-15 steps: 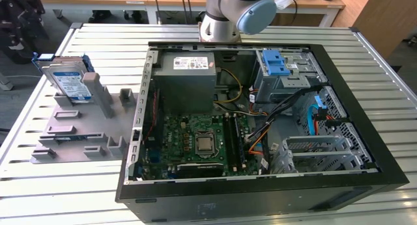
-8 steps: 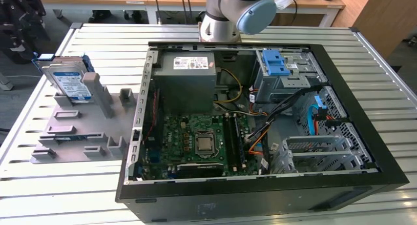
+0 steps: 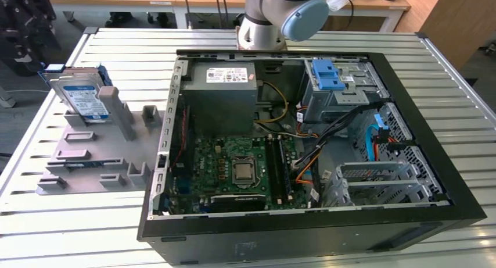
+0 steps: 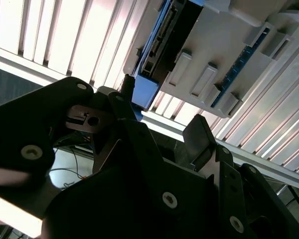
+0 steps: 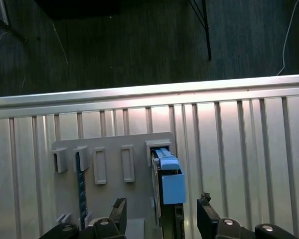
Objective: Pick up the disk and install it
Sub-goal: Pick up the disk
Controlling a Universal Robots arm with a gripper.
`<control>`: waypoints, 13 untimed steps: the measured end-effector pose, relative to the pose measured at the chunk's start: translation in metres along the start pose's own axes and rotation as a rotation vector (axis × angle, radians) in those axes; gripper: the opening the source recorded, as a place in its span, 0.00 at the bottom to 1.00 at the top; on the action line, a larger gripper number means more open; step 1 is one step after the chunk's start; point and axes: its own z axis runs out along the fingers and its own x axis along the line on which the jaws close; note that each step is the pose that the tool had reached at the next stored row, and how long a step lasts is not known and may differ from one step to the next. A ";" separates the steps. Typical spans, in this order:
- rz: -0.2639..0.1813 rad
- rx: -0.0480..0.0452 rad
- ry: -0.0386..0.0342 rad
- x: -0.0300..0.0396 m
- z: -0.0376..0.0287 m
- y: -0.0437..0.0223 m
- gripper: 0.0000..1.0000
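Barely started — hovered the gripper (image 5: 161, 208) above the disk (image 5: 170, 184), jaws apart and empty; found the disk standing in its grey rack (image 5: 109, 145), neither lifted nor installed.

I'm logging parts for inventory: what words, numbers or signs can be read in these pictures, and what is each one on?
None can be read out; print shows in these places:
disk, standing in the grey holder: white-and-blue sticker, print too small to read.
power supply box: white label, print too small to read.
motherboard: markings too small to read.
Both wrist views: no legible text.
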 end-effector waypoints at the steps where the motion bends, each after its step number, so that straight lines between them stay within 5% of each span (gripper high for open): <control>1: 0.000 0.0001 0.0000 -0.0004 0.0010 0.0001 0.66; 13: -0.021 0.0012 0.0002 -0.0015 0.0189 0.0018 0.66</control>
